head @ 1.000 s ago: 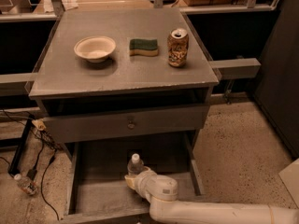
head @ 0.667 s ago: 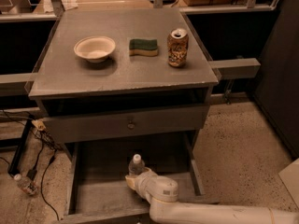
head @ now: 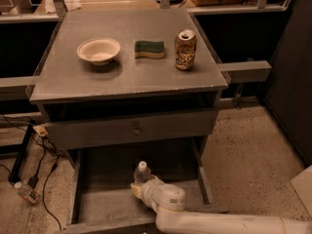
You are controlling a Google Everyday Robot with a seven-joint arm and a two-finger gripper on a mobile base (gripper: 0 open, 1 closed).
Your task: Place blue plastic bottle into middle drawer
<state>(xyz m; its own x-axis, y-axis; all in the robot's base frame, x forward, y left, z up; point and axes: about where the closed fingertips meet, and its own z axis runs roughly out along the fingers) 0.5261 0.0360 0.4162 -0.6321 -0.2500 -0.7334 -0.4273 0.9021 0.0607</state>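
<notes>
The blue plastic bottle (head: 142, 172) stands upright inside the open middle drawer (head: 92, 199), its white cap up; only the cap and upper part show. My gripper (head: 141, 186) is in the drawer, right at the bottle's lower body, which it hides. The white arm comes in from the lower right. The drawer is pulled out at the foot of the grey cabinet, with a bare flat bottom.
On the cabinet top (head: 73, 82) are a white bowl (head: 98, 50), a green-yellow sponge (head: 149, 49) and a brown-gold soda can (head: 185, 49). The upper drawer with a round knob (head: 136, 129) is closed. Cables and a small clear bottle (head: 25, 192) lie on the floor at left.
</notes>
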